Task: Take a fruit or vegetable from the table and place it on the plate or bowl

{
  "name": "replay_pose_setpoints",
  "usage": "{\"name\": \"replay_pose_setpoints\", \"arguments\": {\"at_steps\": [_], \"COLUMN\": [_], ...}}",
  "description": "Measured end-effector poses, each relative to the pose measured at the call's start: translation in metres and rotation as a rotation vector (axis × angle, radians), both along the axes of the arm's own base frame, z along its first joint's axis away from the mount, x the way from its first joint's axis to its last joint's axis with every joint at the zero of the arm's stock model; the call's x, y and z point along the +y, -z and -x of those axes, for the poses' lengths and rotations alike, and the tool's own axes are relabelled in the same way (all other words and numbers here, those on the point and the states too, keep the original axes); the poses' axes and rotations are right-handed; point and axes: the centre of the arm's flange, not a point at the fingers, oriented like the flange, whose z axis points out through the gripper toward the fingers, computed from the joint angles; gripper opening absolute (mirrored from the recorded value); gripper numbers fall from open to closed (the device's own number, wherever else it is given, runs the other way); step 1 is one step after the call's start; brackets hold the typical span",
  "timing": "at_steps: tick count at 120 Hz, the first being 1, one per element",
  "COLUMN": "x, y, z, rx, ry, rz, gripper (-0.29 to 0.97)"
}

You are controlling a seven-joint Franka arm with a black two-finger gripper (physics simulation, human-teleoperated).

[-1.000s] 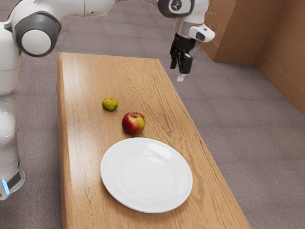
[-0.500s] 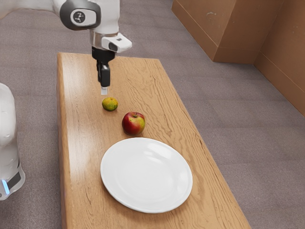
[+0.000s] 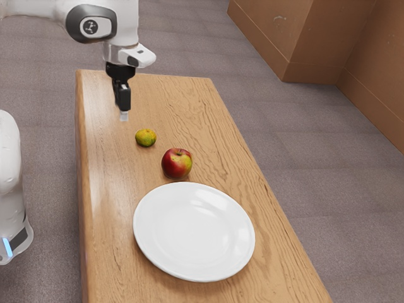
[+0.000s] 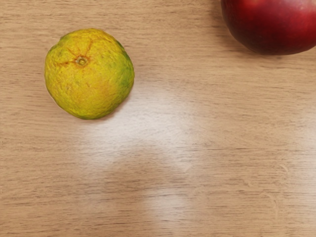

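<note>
Above the table's far end: gripper hangs clear of the wood with nothing in it; seen edge-on, so I cannot tell whether it stands open or closed
Mandarin: lies on the wooden table, near the gripper on its plate side, close to the apple but apart from it; white plate sits beyond the apple
Handling: probably light, a little soft under a loose peel, round enough to roll; a gentle squeeze should do
Where to hold: across its widest middle, from above
Look: squat, pebbled skin, yellow-orange blotched with green, small brown stem scar on top
</note>
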Motion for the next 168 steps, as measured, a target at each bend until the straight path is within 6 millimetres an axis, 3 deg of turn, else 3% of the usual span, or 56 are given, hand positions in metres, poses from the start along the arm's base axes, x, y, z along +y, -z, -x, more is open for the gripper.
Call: {"name": "replay_pose_setpoints", "arguments": {"at_steps": [27,52,69,94,112,127,168], "x": [0.052,0.082,0.098,0.082,0.056,0.047,0.044], "y": [0.005,0.023,0.026,0.036,0.043,0.051,0.086], "z": [0.008,0.010,-0.003,-0.064,-0.101,-0.105,-0.101], "rx": [-0.038,-0.022,-0.022,-0.017,-0.029,-0.029,0.013], "ry": [-0.050,-0.066,-0.064,0.046,0.124,0.152,0.175], "rz": [0.008,0.024,0.010,-0.011,0.003,0.024,0.062], "gripper": [0.68,0.68,0.68,0.68,0.68,0.68,0.68]}}
